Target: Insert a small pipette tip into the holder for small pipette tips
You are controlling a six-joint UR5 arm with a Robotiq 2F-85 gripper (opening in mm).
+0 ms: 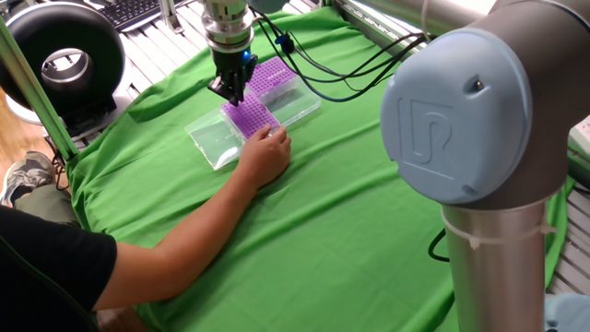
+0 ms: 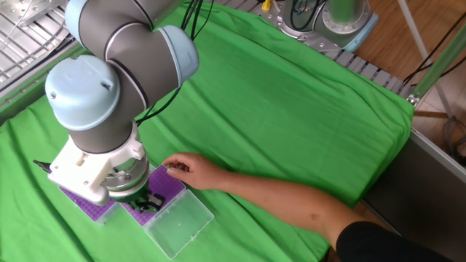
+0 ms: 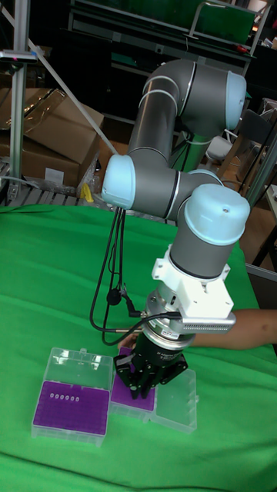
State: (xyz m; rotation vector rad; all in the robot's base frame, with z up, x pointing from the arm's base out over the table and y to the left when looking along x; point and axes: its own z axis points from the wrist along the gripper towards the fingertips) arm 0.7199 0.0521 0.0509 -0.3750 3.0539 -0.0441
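Observation:
Two purple racks in clear boxes lie side by side on the green cloth. My gripper (image 1: 230,92) (image 2: 148,203) (image 3: 142,386) points straight down, just above the nearer holder (image 1: 250,117) (image 2: 167,186) (image 3: 126,392), whose clear lid (image 1: 214,140) (image 3: 178,400) lies open flat beside it. The fingers look shut together. The small pipette tip is too small to make out between them. The other rack (image 1: 273,75) (image 3: 71,401) holds a short row of tips. A person's hand (image 1: 265,153) (image 2: 186,172) rests on the nearer holder's edge.
The person's forearm (image 1: 184,235) (image 2: 291,204) stretches across the cloth toward the racks. My arm's large elbow joint (image 1: 479,101) fills the right of one fixed view. Black cables (image 1: 341,74) trail behind the gripper. A metal frame and a keyboard (image 1: 129,11) lie beyond the cloth.

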